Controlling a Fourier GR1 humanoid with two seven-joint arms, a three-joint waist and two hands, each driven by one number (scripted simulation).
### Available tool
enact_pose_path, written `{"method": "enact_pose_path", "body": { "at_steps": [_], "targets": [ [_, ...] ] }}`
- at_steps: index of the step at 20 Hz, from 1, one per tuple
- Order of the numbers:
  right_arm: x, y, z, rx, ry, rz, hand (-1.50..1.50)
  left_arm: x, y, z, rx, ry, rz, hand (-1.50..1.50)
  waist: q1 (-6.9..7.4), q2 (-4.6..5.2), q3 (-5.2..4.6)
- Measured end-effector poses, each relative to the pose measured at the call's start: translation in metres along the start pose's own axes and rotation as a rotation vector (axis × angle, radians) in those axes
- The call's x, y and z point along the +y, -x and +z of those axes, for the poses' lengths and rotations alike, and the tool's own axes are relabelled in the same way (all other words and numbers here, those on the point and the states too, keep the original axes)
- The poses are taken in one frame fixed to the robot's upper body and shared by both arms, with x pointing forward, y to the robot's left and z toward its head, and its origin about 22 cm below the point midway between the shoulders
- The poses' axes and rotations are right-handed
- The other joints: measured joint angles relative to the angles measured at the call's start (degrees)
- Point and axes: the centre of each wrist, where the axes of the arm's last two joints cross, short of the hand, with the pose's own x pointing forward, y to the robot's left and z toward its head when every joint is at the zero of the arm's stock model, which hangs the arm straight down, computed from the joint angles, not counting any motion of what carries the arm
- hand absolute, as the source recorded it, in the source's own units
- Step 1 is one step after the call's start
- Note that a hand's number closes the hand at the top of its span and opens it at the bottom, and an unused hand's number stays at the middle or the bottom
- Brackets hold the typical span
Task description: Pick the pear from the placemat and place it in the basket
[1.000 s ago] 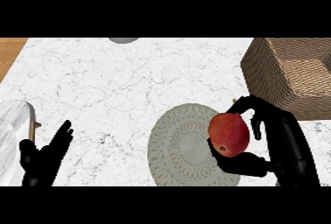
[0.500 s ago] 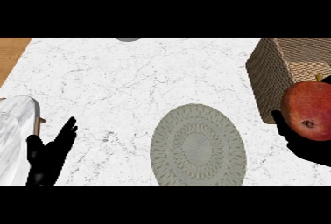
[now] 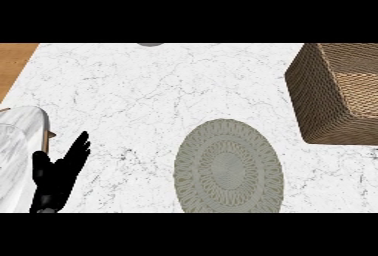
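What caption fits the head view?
Left hand open at the lower left, round placemat bare, woven basket at the right, pear out of sight.

Bright, even, diffuse light falls over the white marble counter (image 3: 148, 90). The left hand (image 3: 57, 175) reads as a nearly flat black silhouette. Well to its right, the wicker basket (image 3: 325, 100) shows outer walls darker than its interior. The round placemat (image 3: 229, 167), between them, is lit uniformly.
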Motion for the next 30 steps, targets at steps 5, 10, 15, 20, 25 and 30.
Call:
{"method": "enact_pose_path", "body": {
  "at_steps": [5, 10, 15, 20, 25, 30],
  "targets": [
    [-0.015, 0.014, -0.036, 0.034, -0.009, 0.046, 1.5, -0.003, 0.001, 0.0, -0.015, 0.002, -0.006, 0.0, 0.43, 0.2, -0.03],
    [-0.01, 0.043, -0.062, 0.05, -0.024, 0.047, 1.5, 0.002, -0.002, -0.003, -0.003, 0.008, -0.004, 0.0, 0.7, 0.24, 0.08],
    [0.004, 0.066, -0.081, 0.094, -0.029, -0.031, 1.5, 0.002, -0.001, -0.002, -0.007, 0.009, -0.006, 0.0, 0.82, 0.25, 0.05],
    [0.007, 0.1, -0.096, 0.128, -0.031, -0.127, 1.5, -0.001, -0.001, -0.002, -0.008, 0.005, -0.012, 0.0, 0.85, 0.23, 0.14],
    [0.014, 0.137, -0.1, 0.149, -0.04, -0.153, 1.5, -0.002, 0.002, -0.002, -0.016, 0.007, -0.01, 0.0, 0.72, 0.16, 0.16],
    [0.011, 0.166, -0.103, 0.208, 0.03, 0.004, 1.5, -0.008, 0.0, -0.001, -0.025, 0.012, -0.01, 0.0, 1.04, 0.38, 0.17]
  ]
}}
